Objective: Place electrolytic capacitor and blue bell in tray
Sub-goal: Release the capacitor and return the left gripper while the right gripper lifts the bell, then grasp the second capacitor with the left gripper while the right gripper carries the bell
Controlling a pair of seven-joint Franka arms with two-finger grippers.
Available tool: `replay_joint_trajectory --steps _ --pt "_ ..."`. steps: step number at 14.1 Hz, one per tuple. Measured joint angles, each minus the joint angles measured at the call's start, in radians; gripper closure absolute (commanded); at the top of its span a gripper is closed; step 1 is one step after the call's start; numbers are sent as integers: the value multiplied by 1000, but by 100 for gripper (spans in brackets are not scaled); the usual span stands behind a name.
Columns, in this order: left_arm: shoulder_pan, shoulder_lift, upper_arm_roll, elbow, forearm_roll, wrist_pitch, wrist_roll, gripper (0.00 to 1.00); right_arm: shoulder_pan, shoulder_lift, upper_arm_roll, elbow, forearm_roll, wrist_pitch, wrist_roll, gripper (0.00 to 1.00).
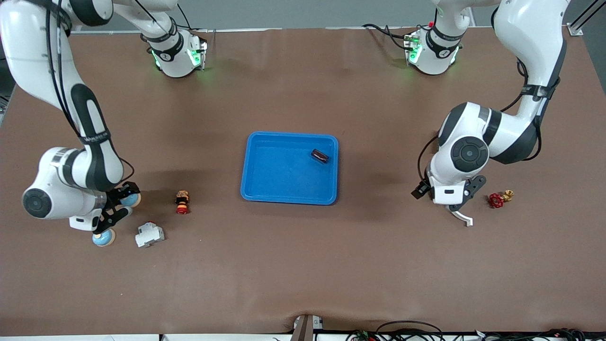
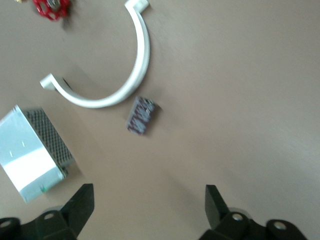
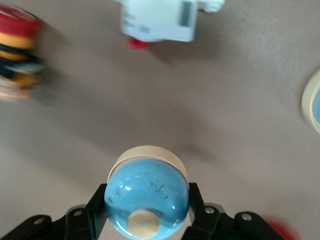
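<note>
1. Blue plastic is the middle of my table: the blue tray (image 1: 289, 168) lies flat on the brown top.
2. One dark capacitor (image 1: 319, 156) lies inside the tray, in the corner toward my left arm's end and farther from the front camera.
3. My right claw (image 3: 148, 210) is away from the tray, toward my right arm's end of the table. It is closed around the blue bell (image 3: 147, 192), one finger on each side.
4. The bell is off the table.
5. A second bell (image 1: 103, 237), a white switch box (image 1: 149, 234) and a red and yellow button (image 1: 182, 202) sit on that same side of the tray.
6. My left claw (image 2: 150, 200) waits toward my left arm's end, away from the tray, with its fingers wide apart and nothing in them.
7. Under it lie a white curved piece (image 2: 125, 85), a dark little block (image 2: 142, 115) and a grey metal box (image 2: 35, 150).
8. A red valve wheel (image 1: 496, 200) sits just beside the curved piece, still farther from the tray.
</note>
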Motion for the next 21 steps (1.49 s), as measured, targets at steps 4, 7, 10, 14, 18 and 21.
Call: replay_joint_trajectory --steps 4,7,10,14,18,21 --pt "45 50 0 -86 93 148 24 13 174 -172 12 -1 35 -195 423 85" --pt "89 89 1 -115 170 224 26 14 344 -217 16 -9 68 -217 778 86" --pt "139 120 1 -139 237 286 27 22 501 -219 17 -29 102 -153 1071 87" --pt "155 136 -1 -141 252 305 30 24 599 -213 16 -100 153 28 1262 87" --pt "154 135 -11 -140 252 305 28 24 635 -179 14 -171 258 184 1277 87" --pt "151 133 -17 -138 252 305 25 24 669 -122 14 -185 267 230 1281 87"
